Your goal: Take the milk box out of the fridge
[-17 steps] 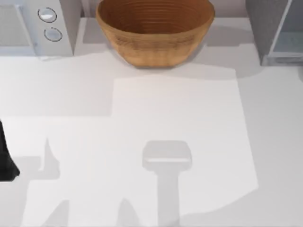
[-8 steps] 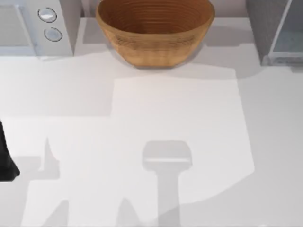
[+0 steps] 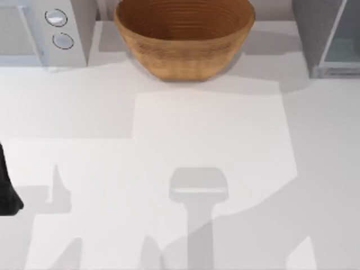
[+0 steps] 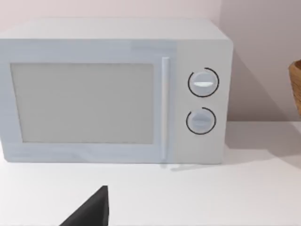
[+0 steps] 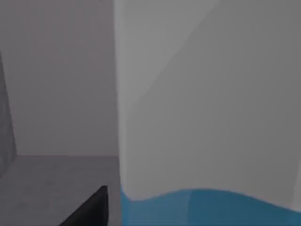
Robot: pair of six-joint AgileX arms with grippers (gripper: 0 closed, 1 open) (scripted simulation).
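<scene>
Right wrist view puts us nose to nose with the milk box (image 5: 207, 117), a carton with a pale white upper face and a bright blue band along its lower part, standing on a grey floor between dark grey walls, which reads as the inside of the fridge. One dark finger (image 5: 91, 209) of the right end effector pokes in just beside the carton; whether the jaws are spread or clamped on it, I cannot tell. So the judgement: the reach into the cabinet looks made, but the carton is not out yet, and the pull clear onto the bench is all still to do.

Up top, the tall dark-grey fridge with its pale bluish glassy front (image 3: 332, 39) sits at the far right corner of the white bench (image 3: 208, 140). A woven brown basket (image 3: 184, 36) stands at the back centre, a white microwave with two round knobs (image 3: 42, 31) at the far left. The left arm (image 3: 7, 188) sits parked at the left edge; the grip state of its end effector cannot be told either.
</scene>
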